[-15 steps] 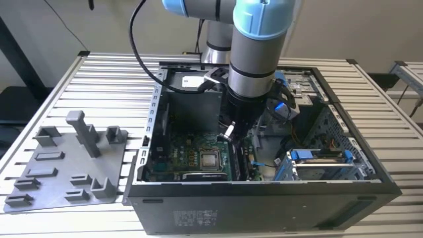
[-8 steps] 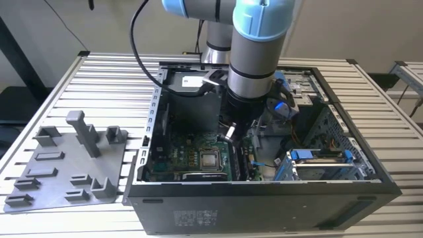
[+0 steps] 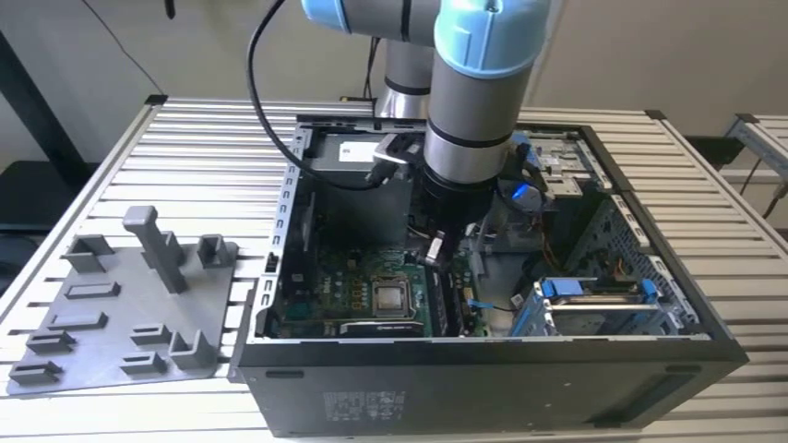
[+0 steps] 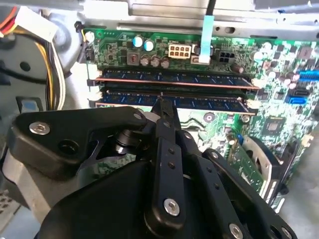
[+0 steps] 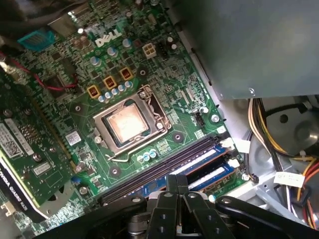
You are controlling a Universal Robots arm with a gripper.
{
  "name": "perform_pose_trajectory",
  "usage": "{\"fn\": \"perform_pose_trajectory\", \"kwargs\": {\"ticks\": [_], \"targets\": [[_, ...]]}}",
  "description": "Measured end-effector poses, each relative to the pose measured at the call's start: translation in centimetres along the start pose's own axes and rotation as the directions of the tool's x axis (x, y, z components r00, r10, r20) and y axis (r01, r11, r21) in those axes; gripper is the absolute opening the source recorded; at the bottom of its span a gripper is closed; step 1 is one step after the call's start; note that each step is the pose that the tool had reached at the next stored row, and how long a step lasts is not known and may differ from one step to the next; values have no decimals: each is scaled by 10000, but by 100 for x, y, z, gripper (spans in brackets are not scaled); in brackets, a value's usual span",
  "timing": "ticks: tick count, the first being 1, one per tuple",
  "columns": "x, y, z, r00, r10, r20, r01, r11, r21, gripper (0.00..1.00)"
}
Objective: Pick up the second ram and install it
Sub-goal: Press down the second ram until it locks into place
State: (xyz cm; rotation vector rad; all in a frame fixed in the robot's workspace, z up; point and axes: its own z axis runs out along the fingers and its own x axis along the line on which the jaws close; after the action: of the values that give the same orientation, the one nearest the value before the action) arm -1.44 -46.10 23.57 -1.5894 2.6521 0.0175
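Pressing down on the second ram [image 4: 174, 102] in its motherboard [image 5: 75, 119] slot, gripper [image 4: 163, 105] fingers closed together, touching its top edge.

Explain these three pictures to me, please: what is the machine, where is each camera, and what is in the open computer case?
The machine is one robot arm reaching down into an open computer case on a slatted table. The exterior view looks on from off the arm; both wrist views ride near its gripper. A grey parts holder lies at the exterior view's left. Inside sits the motherboard with its silver processor chip. In the second wrist view, the gripper tip meets the second ram, which stands in its slot beside another stick.
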Motion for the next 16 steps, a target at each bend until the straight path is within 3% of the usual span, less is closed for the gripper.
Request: {"fn": "perform_pose_trajectory", "kwargs": {"ticks": [8,16], "targets": [[12,-5,0,9950,-1003,18,1004,9949,-48,11],[14,-6,1,9743,-2252,61,2253,9743,-67,11]]}}
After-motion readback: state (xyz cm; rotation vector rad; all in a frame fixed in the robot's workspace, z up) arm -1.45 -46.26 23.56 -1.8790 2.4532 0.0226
